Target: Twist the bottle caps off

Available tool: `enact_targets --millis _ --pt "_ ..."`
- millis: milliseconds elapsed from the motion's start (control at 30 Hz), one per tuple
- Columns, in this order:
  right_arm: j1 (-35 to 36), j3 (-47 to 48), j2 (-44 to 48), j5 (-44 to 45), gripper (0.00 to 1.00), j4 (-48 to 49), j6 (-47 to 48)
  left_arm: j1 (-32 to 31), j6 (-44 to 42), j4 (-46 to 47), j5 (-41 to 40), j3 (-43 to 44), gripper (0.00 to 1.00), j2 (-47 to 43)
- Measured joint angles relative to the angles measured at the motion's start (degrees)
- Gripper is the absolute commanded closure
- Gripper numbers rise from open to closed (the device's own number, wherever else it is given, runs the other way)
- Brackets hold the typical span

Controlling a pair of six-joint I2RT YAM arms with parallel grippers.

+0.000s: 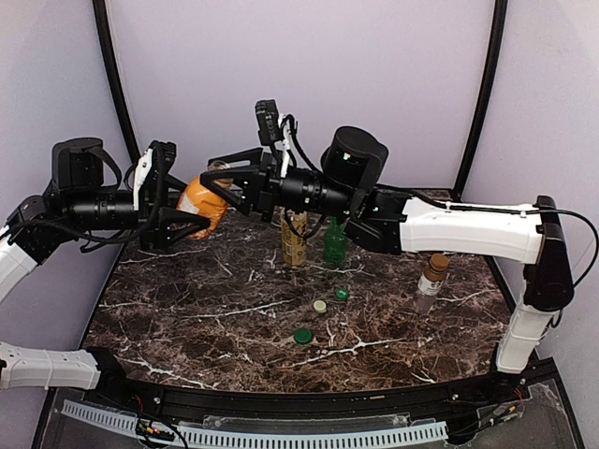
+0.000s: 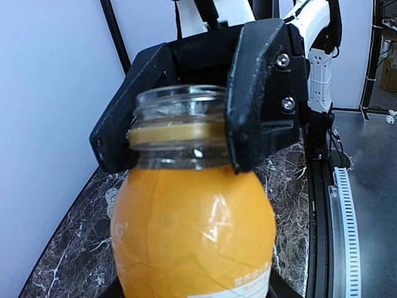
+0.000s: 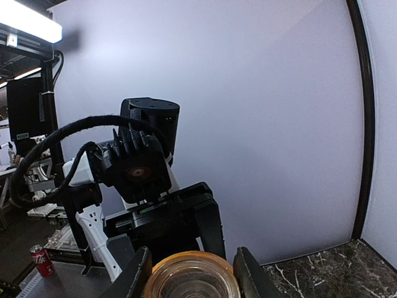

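Gripping the squat orange plastic bottle (image 1: 208,208) by its body, the left gripper (image 1: 187,206) holds it above the dark marble table (image 1: 187,318) while the right gripper (image 1: 219,178) clamps its clear top. Unscrewing seems in hand: next, a firm twist about the neck, left grip steady.

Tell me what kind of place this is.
Probably a robotics lab test cell: two robot arms at a marble-patterned table, plain backdrop panels around it, an equipment rack beyond.

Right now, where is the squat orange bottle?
Top view, rear left: the orange bottle is lifted above the table, its body in the left gripper, the right gripper clamped on its neck.
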State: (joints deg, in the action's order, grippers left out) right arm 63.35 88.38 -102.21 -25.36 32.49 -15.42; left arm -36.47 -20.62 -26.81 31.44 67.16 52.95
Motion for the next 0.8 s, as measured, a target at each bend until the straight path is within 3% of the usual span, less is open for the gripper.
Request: enact_targets --millis 100,133,200,233,267,333,567,800 --pt "-0.02 0.02 0.00 -0.11 1.00 0.00 0.15 0.00 0.04 -0.09 0.00 0.09 0.89 0.02" --pt "-0.04 0.02 0.00 -0.13 1.00 0.00 0.13 0.00 0.04 -0.09 0.00 0.09 0.82 0.02" --pt "-0.04 0.02 0.00 -0.17 1.00 0.00 0.09 0.00 0.04 -0.09 -0.02 0.09 0.60 0.02" --pt "-0.11 0.02 0.02 -0.20 1.00 -0.02 0.11 0.00 0.04 -0.09 -0.04 0.09 0.28 0.00" --pt "-0.13 0.02 0.07 -0.22 1.00 -0.13 0.15 0.00 0.04 -0.09 -0.17 0.09 0.08 0.00" --pt "-0.31 0.02 0.50 -0.37 1.00 -1.49 0.76 0.02 -0.07 -0.07 -0.87 0.07 0.02 0.00" --pt "-3.37 -0.83 8.31 4.04 1.00 -18.53 9.60 0.04 -0.42 1.09 -7.61 -2.34 0.01 -1.99" --pt "-12.35 -0.85 20.90 3.54 1.00 -48.06 33.35 0.98 -2.38 1.44 -12.46 -5.16 0.01 -4.87"
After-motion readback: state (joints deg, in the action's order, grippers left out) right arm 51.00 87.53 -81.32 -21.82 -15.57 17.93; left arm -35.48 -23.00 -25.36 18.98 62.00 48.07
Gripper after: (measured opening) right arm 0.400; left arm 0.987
